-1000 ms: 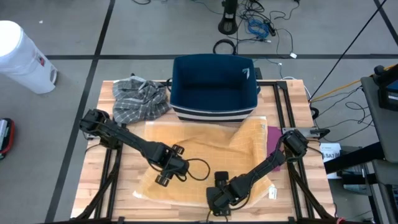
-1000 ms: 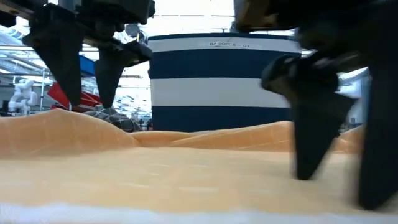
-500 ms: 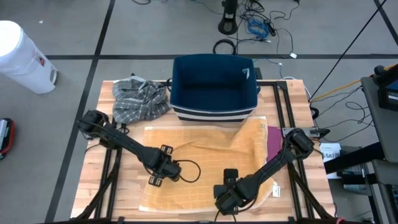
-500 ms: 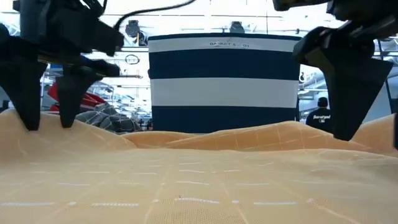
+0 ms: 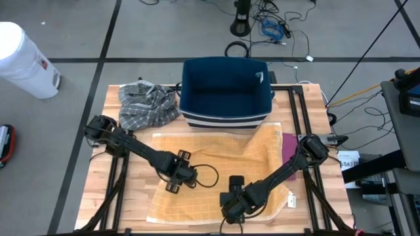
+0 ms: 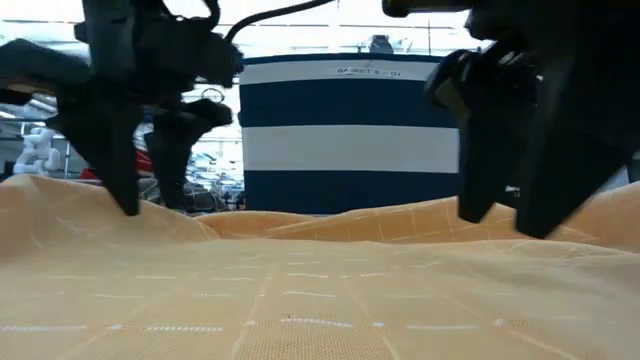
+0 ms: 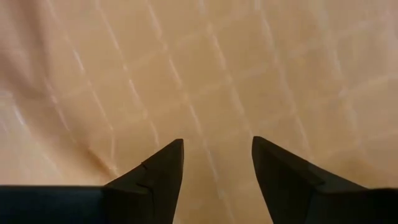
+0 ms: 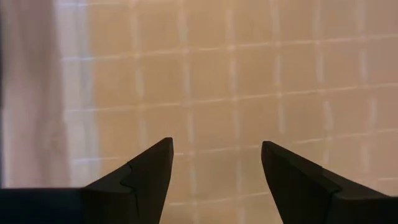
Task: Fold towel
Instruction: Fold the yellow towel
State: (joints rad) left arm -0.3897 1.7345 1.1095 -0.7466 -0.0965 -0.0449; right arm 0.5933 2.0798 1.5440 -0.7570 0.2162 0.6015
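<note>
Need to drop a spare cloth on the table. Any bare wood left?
Bare wood: the front-left strip beside the yellow towel, and the front-right corner beyond the maroon cloth. Crowded: the back edge, with plaid cloth and basket; both open pincers, left and right, hover over the towel.

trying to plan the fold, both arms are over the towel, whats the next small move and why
Probably lower both arms onto the orange towel near its front edge and pinch it. The left gripper and right gripper both hang open above bare cloth, with nothing between their fingers.
</note>
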